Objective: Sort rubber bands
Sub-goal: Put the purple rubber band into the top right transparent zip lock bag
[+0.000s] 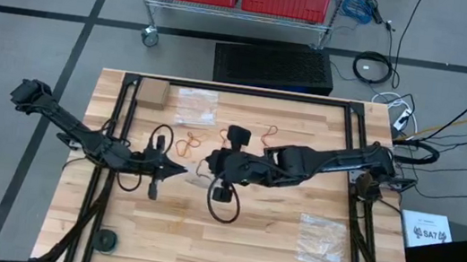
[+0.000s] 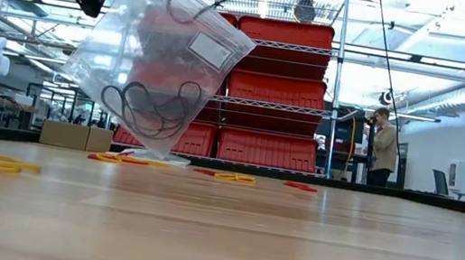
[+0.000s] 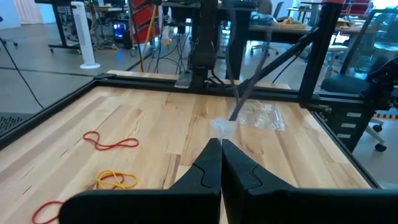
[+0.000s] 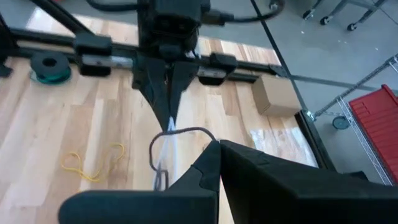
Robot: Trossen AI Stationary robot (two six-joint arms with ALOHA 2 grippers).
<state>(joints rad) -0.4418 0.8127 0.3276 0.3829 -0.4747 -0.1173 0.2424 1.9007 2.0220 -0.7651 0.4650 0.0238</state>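
Observation:
A clear plastic bag (image 2: 161,56) with dark rubber bands (image 2: 149,105) in its bottom hangs tilted above the table's middle. My left gripper (image 3: 221,146) comes from the table's left and is shut on the bag; it also shows in the high view (image 1: 181,171). My right gripper (image 4: 217,146) faces it from the right (image 1: 205,158), shut on a dark rubber band (image 4: 177,132). Loose yellow (image 1: 186,147) and red rubber bands (image 1: 264,135) lie on the wood behind them. My left gripper pinches the bag's upper edge (image 3: 219,129) between its two fingers, which lie level and come from the table's left. The bag hangs below and to the right of them, tilted and clear of the table. My right gripper holds the dark band by one end (image 4: 200,133), slanting down from the table's right. The band hangs slack below the fingers, and its lower loop (image 2: 196,15) reaches the bag's open top. The fingers hide the exact place of contact.
Two more clear bags lie flat, one at the far side (image 1: 196,106) and one at the near right (image 1: 323,238). A cardboard box (image 1: 151,93) stands at the far left corner, and a tape roll (image 1: 106,241) lies near left. A person (image 2: 383,147) stands in the room behind.

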